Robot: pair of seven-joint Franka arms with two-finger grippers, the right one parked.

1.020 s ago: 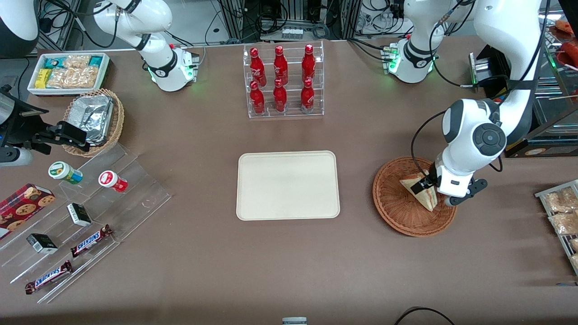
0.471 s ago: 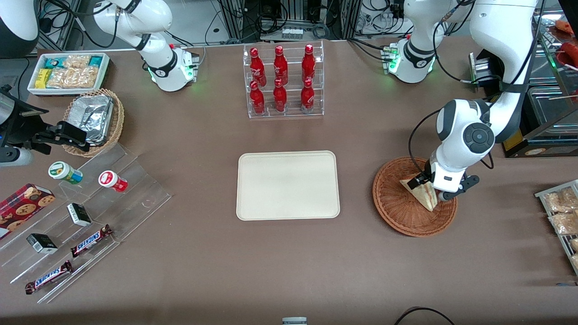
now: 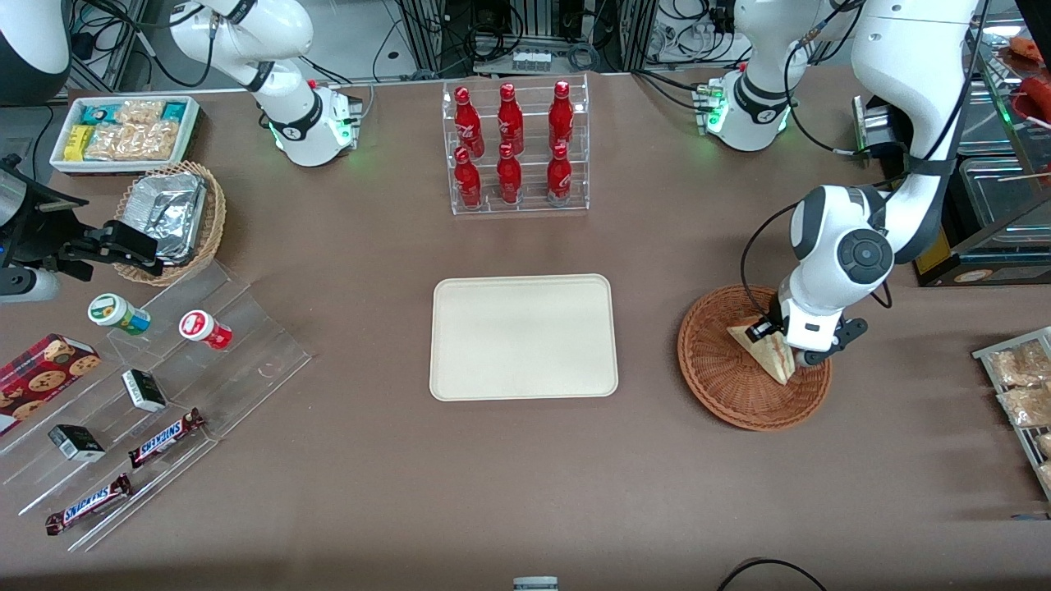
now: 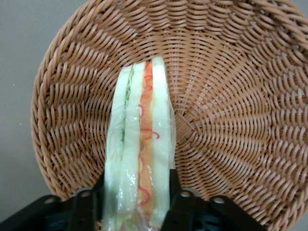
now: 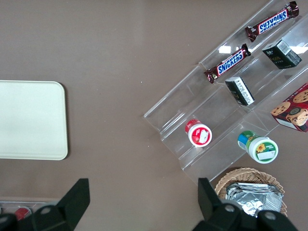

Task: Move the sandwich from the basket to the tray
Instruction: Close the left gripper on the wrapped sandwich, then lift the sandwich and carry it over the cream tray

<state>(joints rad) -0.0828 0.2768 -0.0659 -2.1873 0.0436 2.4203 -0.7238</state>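
Left wrist view: gripper (image 4: 137, 204) jaws closed against the sandwich (image 4: 139, 159) sides; wedge upright in the basket (image 4: 231, 96).

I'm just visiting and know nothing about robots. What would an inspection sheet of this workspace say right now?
Surface: brown table, flat.
Job's things: sandwich on edge in the basket; tray bare.
Clutter: red bottles in a clear rack; foil-lined basket; snack box; clear stepped stand with candy bars and small tubs.
Grippers: gripper down in the basket, fingers against both sides of the sandwich.
Cables: black cable looping beside the working arm.
Surroundings: racks and wiring past the table's edge.
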